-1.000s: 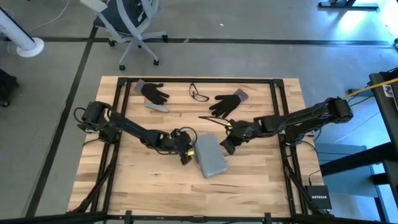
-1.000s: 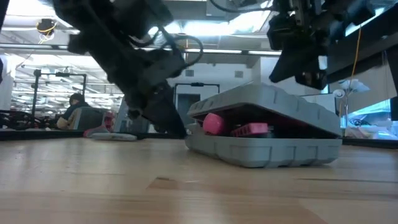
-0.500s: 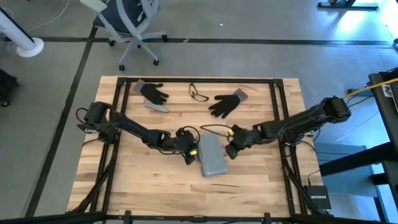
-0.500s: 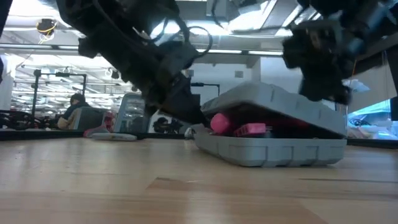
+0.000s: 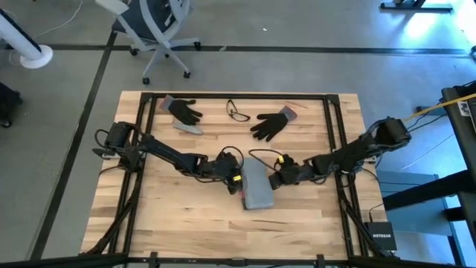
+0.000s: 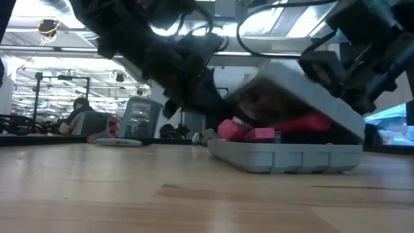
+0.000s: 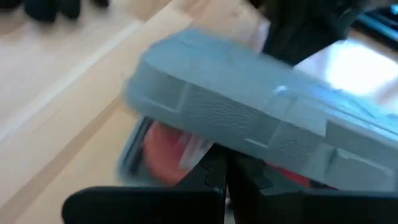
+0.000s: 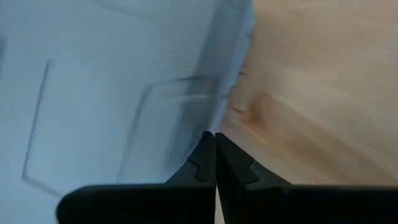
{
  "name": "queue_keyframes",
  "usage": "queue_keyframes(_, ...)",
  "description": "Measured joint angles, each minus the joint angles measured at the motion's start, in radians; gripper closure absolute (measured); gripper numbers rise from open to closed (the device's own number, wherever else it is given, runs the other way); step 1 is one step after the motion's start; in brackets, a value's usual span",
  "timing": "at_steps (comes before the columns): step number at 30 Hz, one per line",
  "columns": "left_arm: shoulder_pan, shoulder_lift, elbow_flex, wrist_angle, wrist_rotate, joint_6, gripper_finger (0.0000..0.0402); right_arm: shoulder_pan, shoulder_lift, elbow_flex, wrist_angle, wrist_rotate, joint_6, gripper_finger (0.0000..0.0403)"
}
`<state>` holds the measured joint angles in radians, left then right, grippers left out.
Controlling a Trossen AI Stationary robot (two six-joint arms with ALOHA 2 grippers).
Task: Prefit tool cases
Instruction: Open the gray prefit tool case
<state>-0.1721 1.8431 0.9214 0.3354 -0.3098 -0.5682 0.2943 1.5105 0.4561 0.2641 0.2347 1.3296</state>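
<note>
1. Lying mid-desk [image 5: 186, 216], the grey-blue tool case [image 5: 254, 186] has its lid tilted up, propped partly open over red tools [image 6: 272, 129] inside.
2. Left gripper [image 5: 232, 179], fingers pressed together, sits against the case's left edge, tip at the lid gap.
3. Right gripper [image 5: 277, 176], fingers pressed together, touches the case's right edge.
4. Beyond the case: 2 black gloves [image 5: 182, 110], with glasses [image 5: 237, 112] between them.

Only readable text: "NETGEAR" on the small black box [image 5: 380, 237], off the tabletop's near right corner.
</note>
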Motion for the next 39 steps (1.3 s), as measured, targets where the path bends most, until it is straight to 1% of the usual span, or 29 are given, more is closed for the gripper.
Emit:
queue_keyframes(4, 0.0, 0.002, 0.045, -0.003, 0.004, 0.026, 0.0401, -0.013, 0.129, 0.004, 0.243, -0.01, 0.007, 0.0403)
queue_keyframes(7, 0.0, 0.008, 0.083, -0.005, 0.01, 0.043, 0.0401, -0.033, 0.214, 0.038, 0.364, -0.05, 0.002, 0.0403)
queue_keyframes(10, -0.001, 0.025, 0.108, -0.015, 0.016, 0.06, 0.0401, -0.043, 0.254, 0.094, 0.372, -0.122, -0.052, 0.0403)
queue_keyframes(13, 0.002, 0.049, 0.115, -0.024, 0.014, 0.05, 0.0401, -0.045, 0.242, 0.114, 0.335, -0.179, -0.124, 0.0403)
queue_keyframes(15, 0.001, 0.072, 0.119, -0.017, 0.015, 0.018, 0.0401, -0.046, 0.211, 0.113, 0.258, -0.206, -0.14, 0.0403)
queue_keyframes(20, -0.009, 0.116, 0.12, -0.036, 0.032, -0.045, 0.0401, -0.047, 0.098, 0.094, 0.034, -0.229, -0.168, 0.0403)
queue_keyframes(24, -0.018, 0.144, 0.122, -0.029, 0.058, -0.055, 0.0401, -0.053, 0.042, 0.083, -0.004, -0.216, -0.209, 0.0403)
queue_keyframes(28, -0.029, 0.158, 0.124, -0.031, 0.084, -0.079, 0.0401, -0.061, -0.032, 0.08, -0.209, -0.231, -0.222, 0.0403)
queue_keyframes(31, -0.033, 0.16, 0.124, -0.031, 0.083, -0.067, 0.0401, -0.06, -0.138, 0.08, -0.314, -0.231, -0.241, 0.0403)
queue_keyframes(33, -0.033, 0.16, 0.123, -0.027, 0.08, -0.049, 0.0401, -0.058, -0.212, 0.08, -0.375, -0.205, -0.241, 0.0403)
queue_keyframes(35, -0.027, 0.161, 0.123, -0.026, 0.067, -0.029, 0.0401, -0.059, -0.294, 0.08, -0.397, -0.159, -0.231, 0.0403)
queue_keyframes(39, -0.012, 0.162, 0.122, -0.032, 0.058, -0.027, 0.0401, -0.059, -0.446, 0.086, -0.385, -0.028, -0.203, 0.0403)
